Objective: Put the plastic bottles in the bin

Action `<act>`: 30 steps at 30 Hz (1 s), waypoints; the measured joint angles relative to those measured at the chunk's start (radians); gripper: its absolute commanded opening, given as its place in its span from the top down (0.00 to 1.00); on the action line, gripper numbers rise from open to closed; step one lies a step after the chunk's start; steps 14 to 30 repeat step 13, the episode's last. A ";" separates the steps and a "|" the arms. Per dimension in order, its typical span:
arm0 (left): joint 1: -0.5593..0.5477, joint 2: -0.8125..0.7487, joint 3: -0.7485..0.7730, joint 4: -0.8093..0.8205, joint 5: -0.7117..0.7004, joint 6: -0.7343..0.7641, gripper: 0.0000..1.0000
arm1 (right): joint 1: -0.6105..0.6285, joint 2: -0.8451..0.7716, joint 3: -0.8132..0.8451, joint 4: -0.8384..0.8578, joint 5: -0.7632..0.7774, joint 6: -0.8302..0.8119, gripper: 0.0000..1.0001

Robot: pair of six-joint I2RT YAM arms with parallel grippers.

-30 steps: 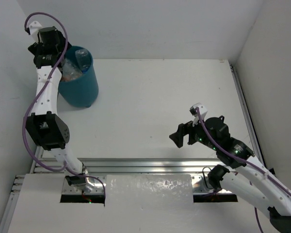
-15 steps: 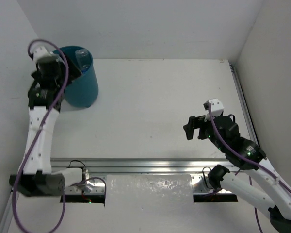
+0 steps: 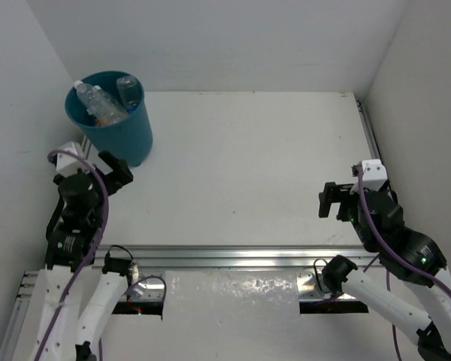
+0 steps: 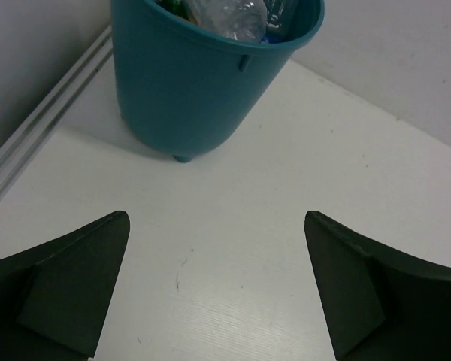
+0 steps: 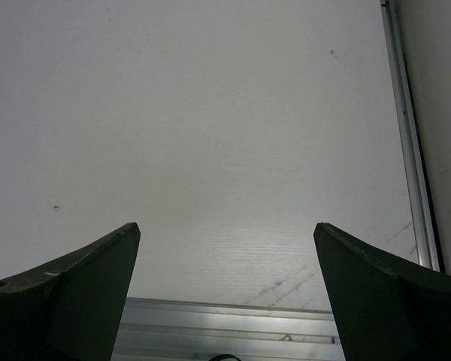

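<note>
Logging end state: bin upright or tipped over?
Upright. The bin stands on its base in the left wrist view, rim up, with the plastic bottles inside it.

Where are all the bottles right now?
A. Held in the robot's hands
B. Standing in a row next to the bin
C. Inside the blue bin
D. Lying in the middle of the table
C: the plastic bottles are piled inside the bin, while the left hand and the right hand are both open and hold nothing.
</note>
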 measured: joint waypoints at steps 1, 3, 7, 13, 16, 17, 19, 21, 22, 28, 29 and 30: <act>-0.003 -0.048 -0.028 0.007 -0.004 0.003 0.00 | 0.000 -0.019 0.000 -0.003 0.003 0.000 0.01; -0.010 -0.129 -0.074 0.027 -0.018 0.003 0.00 | 0.000 -0.062 -0.006 -0.003 0.005 -0.001 0.01; -0.023 -0.184 -0.117 0.031 -0.037 0.002 0.00 | 0.000 -0.111 -0.021 -0.007 0.008 -0.002 0.01; -0.024 -0.181 -0.133 0.042 -0.040 0.002 0.00 | 0.000 -0.114 -0.046 -0.006 0.009 -0.001 0.01; -0.024 -0.181 -0.133 0.042 -0.040 0.002 0.00 | 0.000 -0.114 -0.046 -0.006 0.009 -0.001 0.01; -0.024 -0.181 -0.133 0.042 -0.040 0.002 0.00 | 0.000 -0.114 -0.046 -0.006 0.009 -0.001 0.01; -0.024 -0.181 -0.133 0.042 -0.040 0.002 0.00 | 0.000 -0.114 -0.046 -0.006 0.009 -0.001 0.01; -0.024 -0.181 -0.133 0.042 -0.040 0.002 0.00 | 0.000 -0.114 -0.046 -0.006 0.009 -0.001 0.01; -0.024 -0.181 -0.133 0.042 -0.040 0.002 0.00 | 0.000 -0.114 -0.046 -0.006 0.009 -0.001 0.01; -0.024 -0.181 -0.133 0.042 -0.040 0.002 0.00 | 0.000 -0.114 -0.046 -0.006 0.009 -0.001 0.01; -0.024 -0.181 -0.133 0.042 -0.040 0.002 0.00 | 0.000 -0.114 -0.046 -0.006 0.009 -0.001 0.01; -0.024 -0.181 -0.133 0.042 -0.040 0.002 0.00 | 0.000 -0.114 -0.046 -0.006 0.009 -0.001 0.01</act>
